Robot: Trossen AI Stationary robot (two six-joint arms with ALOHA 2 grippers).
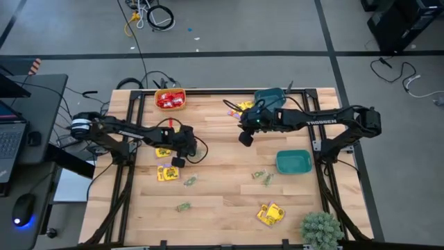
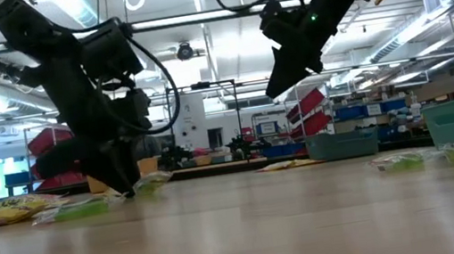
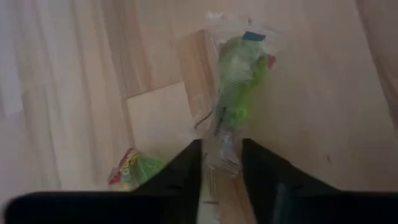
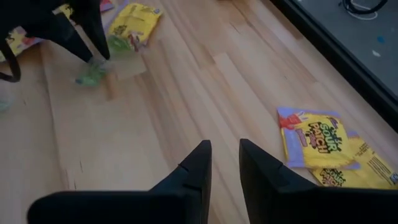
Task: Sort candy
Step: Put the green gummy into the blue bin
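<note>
Across the high view, sorting looks partly done: the orange bowl (image 1: 171, 99) at upper centre-left holds red packets (image 1: 170, 101), while 1 teal bowl (image 1: 293, 162) right of centre shows no candy, and another teal bowl (image 1: 269, 96) at upper centre is half hidden by the right arm. Left on the pale plank surface (image 1: 222, 180) are yellow packets (image 1: 270, 214) at lower right, more yellow (image 1: 167, 173) left of centre, and small green packets (image 1: 262, 177) mid-frame. The left tool (image 1: 177, 157) is down left of centre; the right tool (image 1: 245, 137) hangs above centre.

Low view: the left tool (image 2: 125, 189) touches down at left beside crinkly clear-green wrappers (image 2: 86, 207); the right tool (image 2: 280, 87) is raised at upper centre.

Left wrist view: its fingers (image 3: 185, 167) sit narrow, closing around the clear tail of a glossy green packet (image 3: 238, 87) at upper centre.

Right wrist view: the right tool (image 4: 225, 155) is narrowly parted and holds nothing; flat, shiny yellow packets (image 4: 314, 142) lie at right. My judgement: most candy is unsorted.
</note>
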